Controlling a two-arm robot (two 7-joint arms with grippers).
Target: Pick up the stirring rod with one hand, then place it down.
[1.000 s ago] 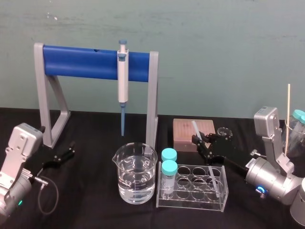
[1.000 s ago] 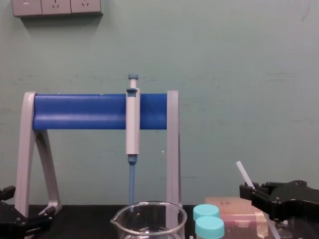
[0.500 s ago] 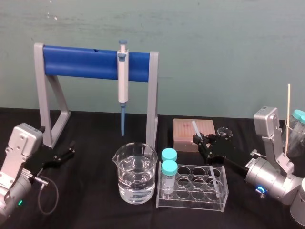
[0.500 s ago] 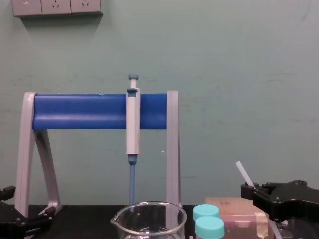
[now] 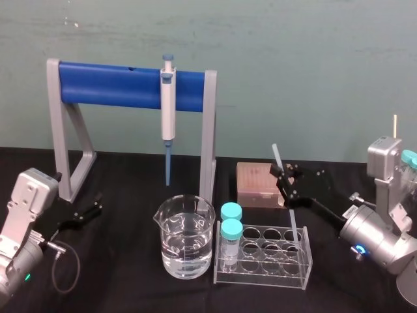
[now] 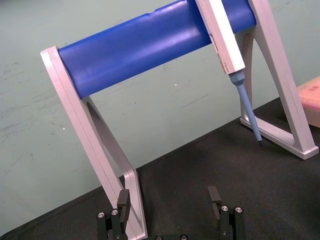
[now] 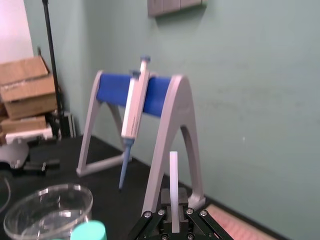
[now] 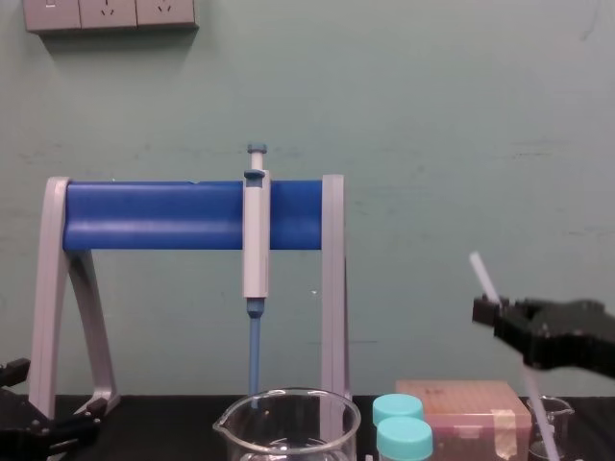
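**Right gripper holds the stirring rod over the tube rack**

The stirring rod (image 5: 294,222) is off the table and tilted. Its upper end leans to the left. Its lower end reaches down at the right end of the clear test tube rack (image 5: 260,275). We cannot tell whether that end sits inside a well or just behind the rack. The right gripper (image 5: 288,180) pinches the rod near its upper part, fingers closed on it. The left gripper (image 5: 88,212) rests at the near left of the black table (image 5: 130,280), well apart from the rod.

We judge two risks. The long free length below the pinch could catch the rack's rim on any sideways move and drag or tip the rack. That would disturb the teal-capped vials (image 5: 230,229) standing at its left end. The rod is also thin and smooth, so it could slide or swing in the grip.

The right wrist view shows the rod (image 7: 173,175) clamped squarely between the fingers, its short upper end poking out. The head view adds the lower end and the rack. The chest view gives the tilt from the side. The left wrist view shows the left gripper (image 6: 169,200) with its fingers spread wide, holding nothing.
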